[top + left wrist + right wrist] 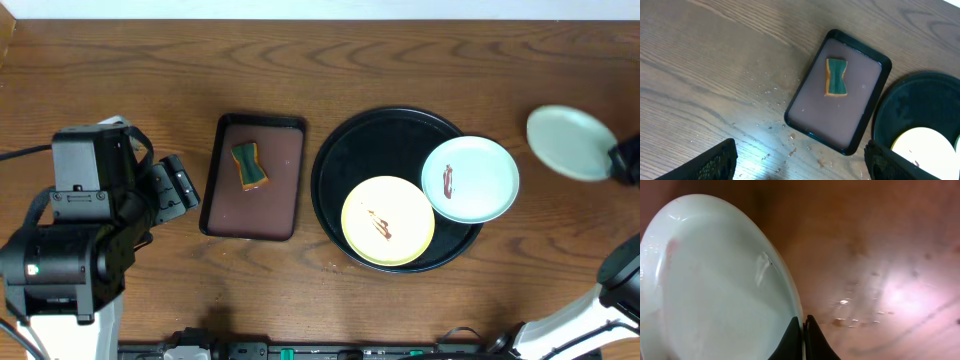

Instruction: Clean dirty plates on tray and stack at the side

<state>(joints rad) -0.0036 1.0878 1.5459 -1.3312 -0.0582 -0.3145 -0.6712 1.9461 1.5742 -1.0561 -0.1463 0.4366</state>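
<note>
R gripper (803, 325) holds 1 plate (570, 142), 2 plates (470, 178) (388, 220) on tray (350, 160).

- Dark brown rectangular tray (270, 205), left of centre in the overhead view, its floor glossy, possibly wet.
- Green-and-orange sponge (249, 166) lies in its upper half.
- Droplets (771, 92) speckle the wooden table (420, 60) beside it.

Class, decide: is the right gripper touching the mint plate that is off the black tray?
Touching. The right wrist view shows the right gripper clamped on the rim of the mint plate.
</note>
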